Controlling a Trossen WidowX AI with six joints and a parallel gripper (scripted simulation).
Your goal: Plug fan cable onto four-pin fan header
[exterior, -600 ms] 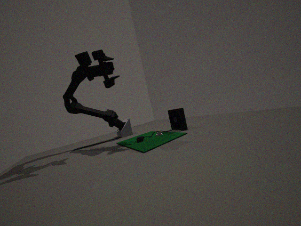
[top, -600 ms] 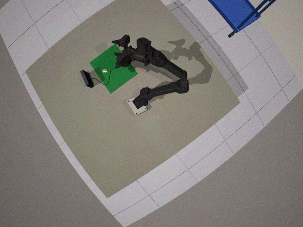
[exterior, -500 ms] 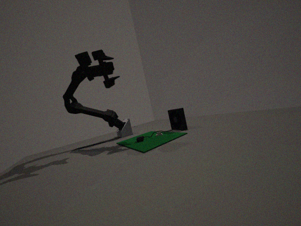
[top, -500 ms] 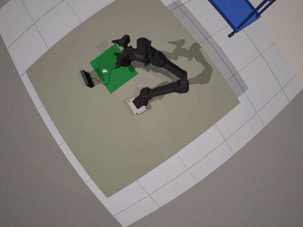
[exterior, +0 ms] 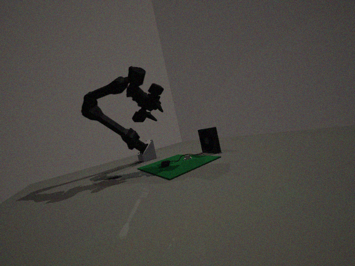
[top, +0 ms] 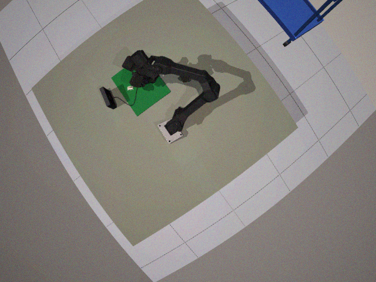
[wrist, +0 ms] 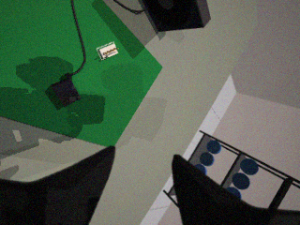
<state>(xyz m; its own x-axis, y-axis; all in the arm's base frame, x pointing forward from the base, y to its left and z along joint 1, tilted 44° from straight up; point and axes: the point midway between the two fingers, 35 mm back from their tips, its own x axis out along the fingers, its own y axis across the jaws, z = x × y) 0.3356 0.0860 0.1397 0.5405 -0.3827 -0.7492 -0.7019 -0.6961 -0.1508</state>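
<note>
Pale floor tiles with thin dark joints are seen around an olive tabletop [top: 170,182], and a blue frame [top: 303,29] stands beyond the tabletop's top-right corner in the top view. A green board [top: 148,94] lies flat on the tabletop, nearer its middle than any corner. A black fan [top: 107,97] stands upright just off the board's edge toward the left edge of the tabletop. A thin black cable [wrist: 81,42] is led from the fan across the board to a dark plug [wrist: 63,93], which lies loose on the green surface. A small white four-pin header [wrist: 108,51] is mounted on the board close to the fan and apart from the plug; the two are not joined. A black arm [top: 200,87] rises from a pale base plate [top: 161,128] near the tabletop's middle and is bent over the board. The hand [exterior: 150,113] is held in the air well above the board, its tips pointing downward, with nothing touched. Its two fingers are seen partly parted with only floor and tabletop between them, so nothing is gripped.
</note>
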